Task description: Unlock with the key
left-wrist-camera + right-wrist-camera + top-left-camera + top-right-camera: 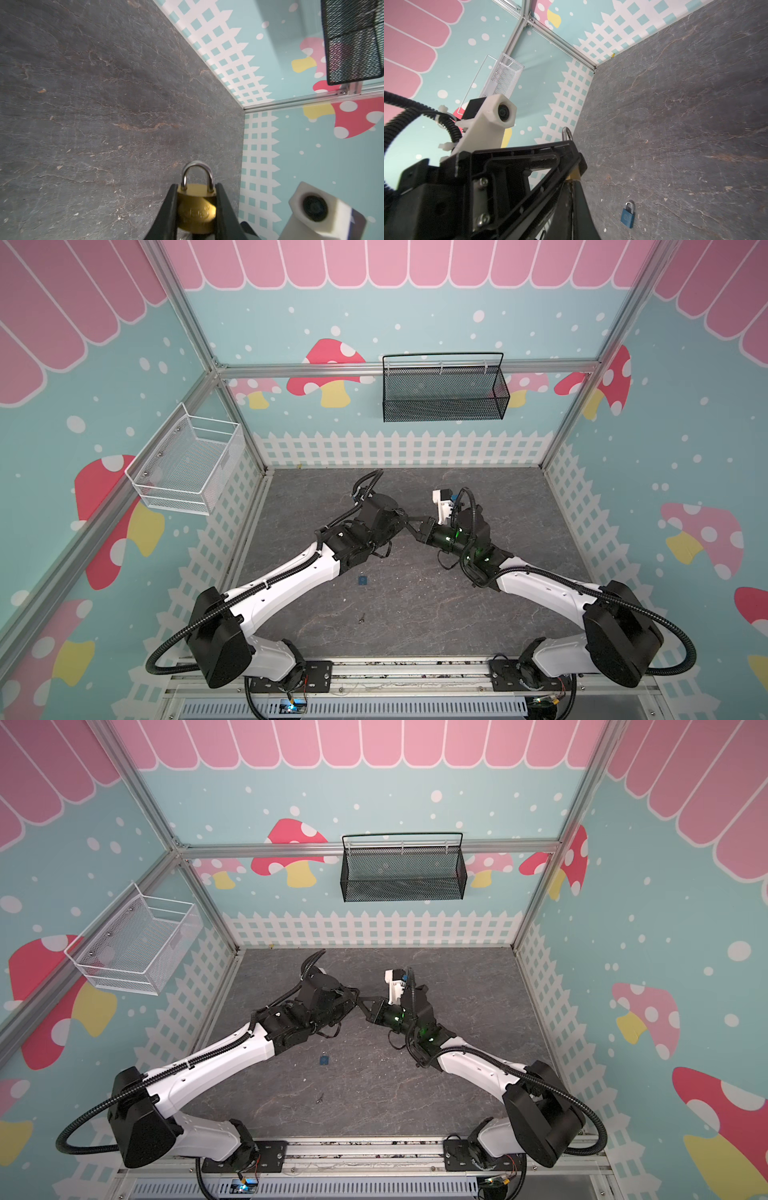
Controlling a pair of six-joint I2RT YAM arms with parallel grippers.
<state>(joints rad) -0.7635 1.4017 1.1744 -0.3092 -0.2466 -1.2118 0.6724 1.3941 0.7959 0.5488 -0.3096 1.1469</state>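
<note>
Blue padlock [627, 215]: flat on tabletop [415, 614], nearest.
Left end effector [196, 188]: grasping brass padlock [196, 212], mid-scene; embossed mark unreadable.
Right end effector [412, 526]: clenched, tip at brass padlock.
White wire basket [174, 464], black mesh basket [440, 410]: wall-hung, farthest.

Both arms reach inward over the grey worktop [457, 1052]. Left pincer [354, 997] and right pincer [363, 1001] meet tip to tip near mid-worktop; anything between them is hidden. Blue padlock [324, 1060] lies flat on the worktop nearer the front, beside the left forearm, not touching. Small dark item [320, 1097] further forward, too small to identify. Black mesh basket [402, 886] on back wall; white wire basket [124, 965] on left wall.
</note>
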